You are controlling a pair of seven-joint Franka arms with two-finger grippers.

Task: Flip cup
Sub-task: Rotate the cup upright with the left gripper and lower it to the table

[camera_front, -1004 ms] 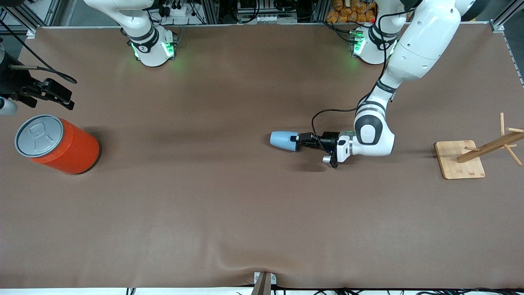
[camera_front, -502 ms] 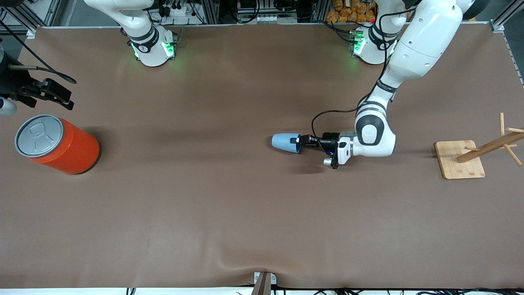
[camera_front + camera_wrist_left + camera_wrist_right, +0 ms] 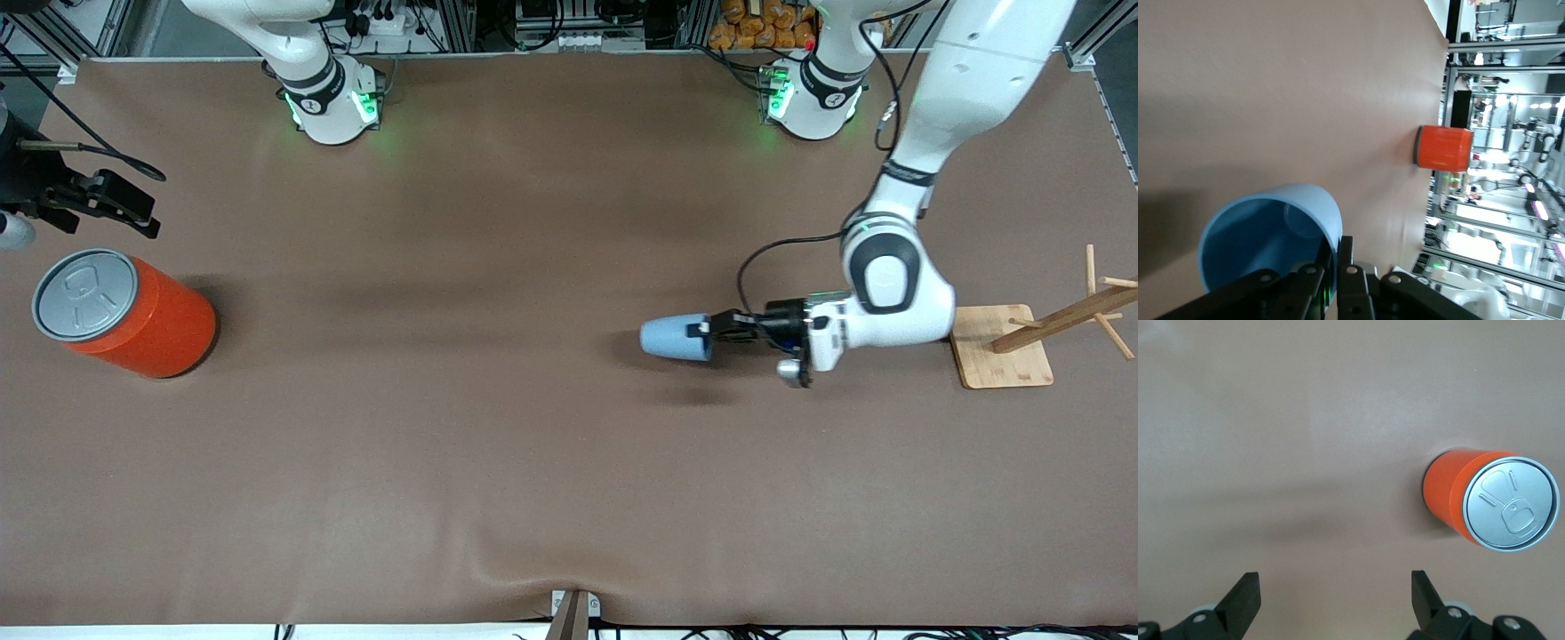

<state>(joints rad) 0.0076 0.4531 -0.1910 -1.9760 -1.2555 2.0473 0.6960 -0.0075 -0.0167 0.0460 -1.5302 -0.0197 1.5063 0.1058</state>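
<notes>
The small light-blue cup [image 3: 673, 338] is held on its side above the brown table, its open mouth toward the left gripper. My left gripper [image 3: 707, 332] is shut on the cup's rim, one finger inside and one outside. In the left wrist view the cup [image 3: 1275, 230] shows its hollow inside, with the left gripper [image 3: 1336, 257] clamped on its wall. My right gripper [image 3: 1333, 590] is open and empty, raised at the right arm's end of the table; it waits there [image 3: 98, 203].
A large orange can with a grey lid [image 3: 120, 313] stands at the right arm's end; it also shows in the right wrist view [image 3: 1495, 500] and the left wrist view [image 3: 1443, 148]. A wooden rack on a square base [image 3: 1000, 345] stands at the left arm's end.
My left gripper has carried the cup toward the left arm's end of the table and lower in the front view. The right arm has not moved.
</notes>
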